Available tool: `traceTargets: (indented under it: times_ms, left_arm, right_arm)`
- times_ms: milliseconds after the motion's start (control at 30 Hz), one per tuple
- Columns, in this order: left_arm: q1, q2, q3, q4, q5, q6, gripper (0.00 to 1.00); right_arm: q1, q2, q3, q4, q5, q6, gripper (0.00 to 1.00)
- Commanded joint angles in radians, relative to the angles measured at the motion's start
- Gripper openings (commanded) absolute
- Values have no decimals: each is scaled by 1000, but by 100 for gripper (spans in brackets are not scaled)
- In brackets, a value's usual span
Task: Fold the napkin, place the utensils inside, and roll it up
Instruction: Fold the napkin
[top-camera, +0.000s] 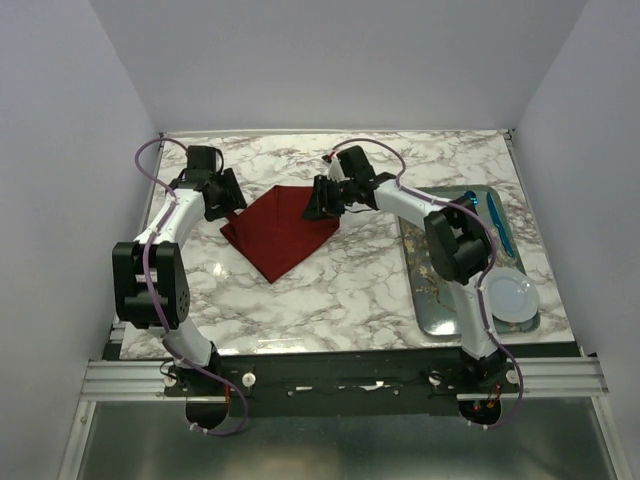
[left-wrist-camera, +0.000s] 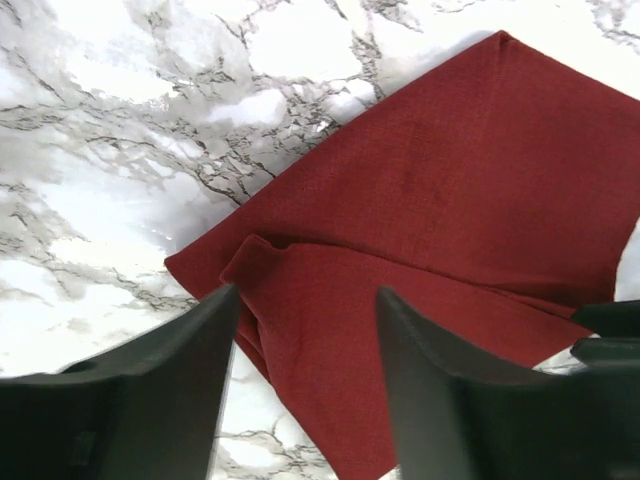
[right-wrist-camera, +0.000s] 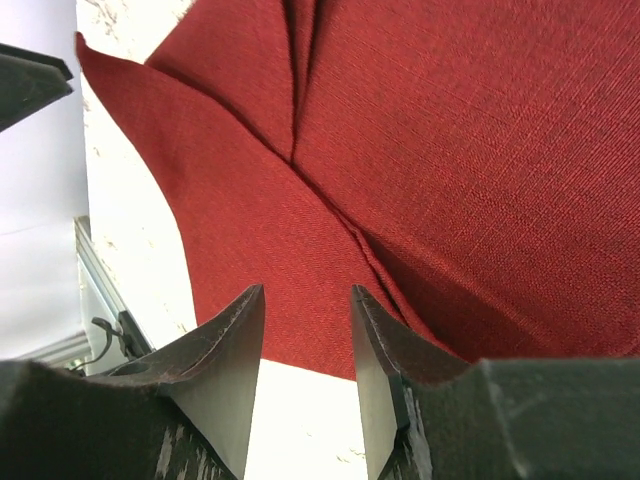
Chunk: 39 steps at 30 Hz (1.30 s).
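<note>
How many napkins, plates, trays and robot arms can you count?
Napkins: 1, the red napkin
Plates: 1, the white plate
Trays: 1, the silver tray
Robot arms: 2, the left arm and the right arm
Total: 5

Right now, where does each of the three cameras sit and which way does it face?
Top external: above and behind the bases, looking down on the white marble table; left arm and right arm reach to the dark red cloth napkin.
Left wrist: on the left arm, looking down past the open left pincer at the napkin's folded corner.
Right wrist: on the right arm, looking past the open right pincer at the napkin's creases.
Shared: both wrist views frame that napkin on marble.
</note>
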Motion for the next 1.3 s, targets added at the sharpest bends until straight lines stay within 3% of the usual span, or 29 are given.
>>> traceTargets:
  times_ms: [0, 67, 333, 667, 900, 1033, 1267]
  left_arm:
    - [5, 50, -19, 5, -15, 7, 58]
    - [5, 50, -33, -7, -71, 24, 49]
    - [5, 27, -48, -12, -122, 36, 39]
    - [5, 60, -54, -36, -176, 66, 37]
    - [5, -27, -50, -25, -132, 35, 36]
    - [30, -27, -46, -10, -95, 4, 48]
    - [42, 65, -16, 8, -60, -19, 48]
  right_arm:
    - [5, 27, -9, -10, -36, 11, 48]
    - [5, 19, -39, -8, -29, 7, 48]
    - [1, -10, -129, -5, 14, 2, 47]
    - [-14, -49, -215, -5, 64, -5, 47]
    - [-8, -76, -172, -7, 8, -22, 47]
    - [-2, -87, -135, -14, -13, -19, 48]
    - [-2, -73, -137, -19, -9, -13, 47]
